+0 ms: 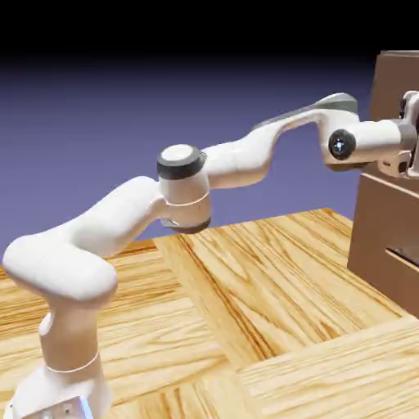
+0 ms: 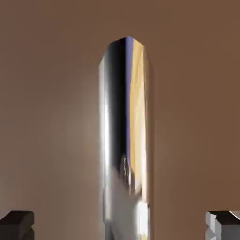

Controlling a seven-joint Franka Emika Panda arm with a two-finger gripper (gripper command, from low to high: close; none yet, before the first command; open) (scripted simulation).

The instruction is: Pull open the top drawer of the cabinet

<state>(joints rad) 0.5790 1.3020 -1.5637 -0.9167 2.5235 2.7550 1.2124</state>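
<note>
A: Pincer [image 2: 120,226] state?
B: Mine's open, tips either side of the shiny handle [image 2: 125,140], touching neither flank.
A: Top drawer [image 1: 396,86]?
B: Exterior view's right edge, upper part of the brown cabinet [image 1: 378,233], at my hand [image 1: 409,135].

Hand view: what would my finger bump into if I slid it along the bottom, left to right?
Dark left fingertip, then the shiny drawer handle, then the other fingertip.
</note>
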